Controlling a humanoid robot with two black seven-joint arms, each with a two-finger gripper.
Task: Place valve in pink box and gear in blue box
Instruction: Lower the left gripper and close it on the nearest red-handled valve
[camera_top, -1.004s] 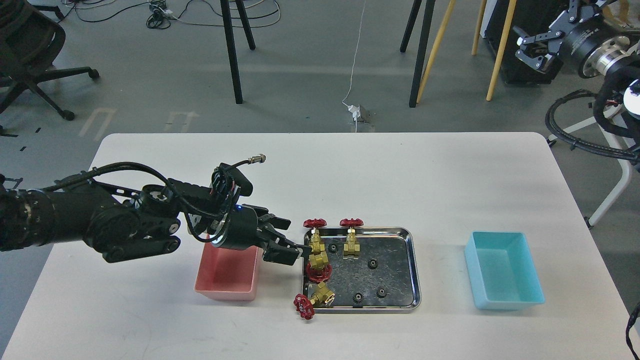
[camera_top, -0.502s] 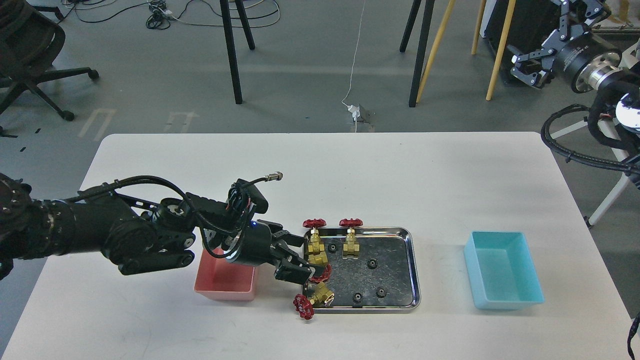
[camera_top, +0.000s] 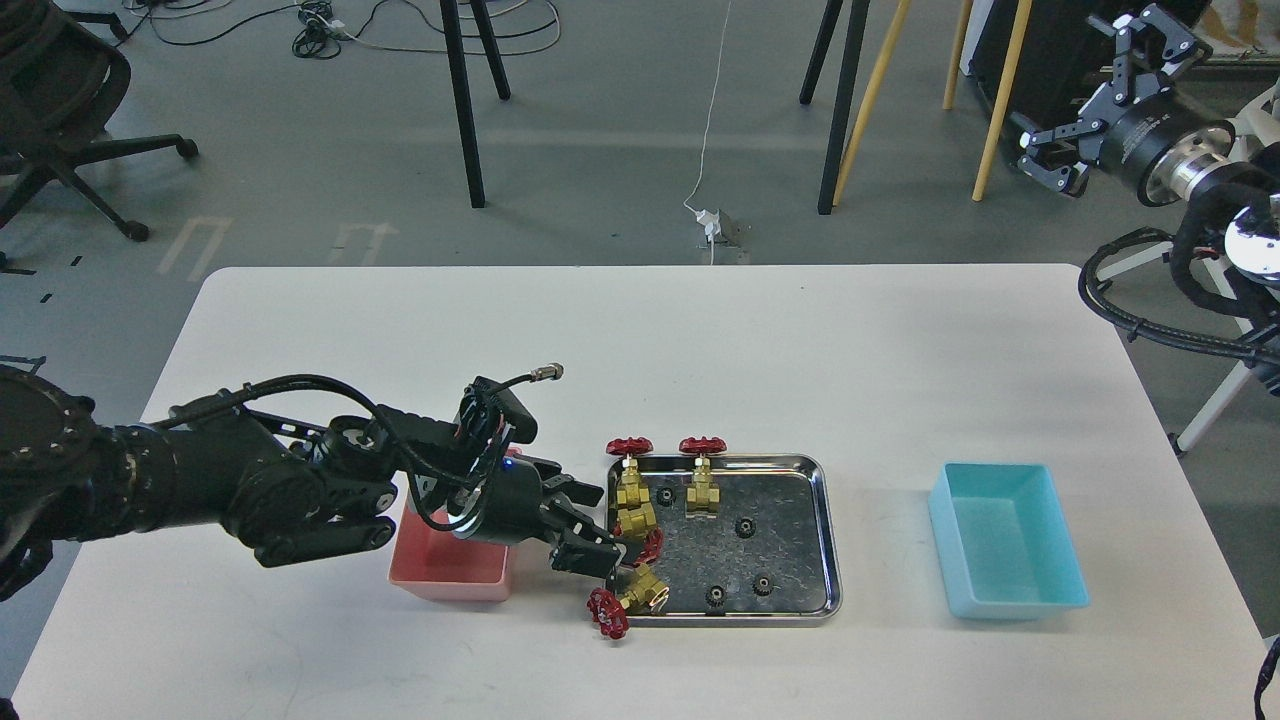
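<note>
Four brass valves with red handwheels are at the steel tray (camera_top: 826, 530). Two stand upright at its back left (camera_top: 630, 478) (camera_top: 702, 482). One lies at the left edge (camera_top: 638, 522). One lies at the front left corner (camera_top: 645, 590), its wheel over the rim. Several small black gears (camera_top: 744, 526) lie in the tray. My left gripper (camera_top: 600, 530) is open, low at the tray's left edge, jaws spread just left of the lying valve. The pink box (camera_top: 450, 570) sits under my left wrist, partly hidden. The blue box (camera_top: 1005, 540) is empty at the right. My right gripper (camera_top: 1078, 88) is open, raised beyond the table.
The white table (camera_top: 700, 360) reaches to all sides of the tray and boxes. Beyond its far edge are chair and stand legs and floor cables. My right arm's cable loops (camera_top: 1150, 320) hang past the table's right edge.
My left gripper has moved right and down, from over the pink box's corner to the tray's left edge by the lying valve. My right gripper has turned and shifted slightly.
</note>
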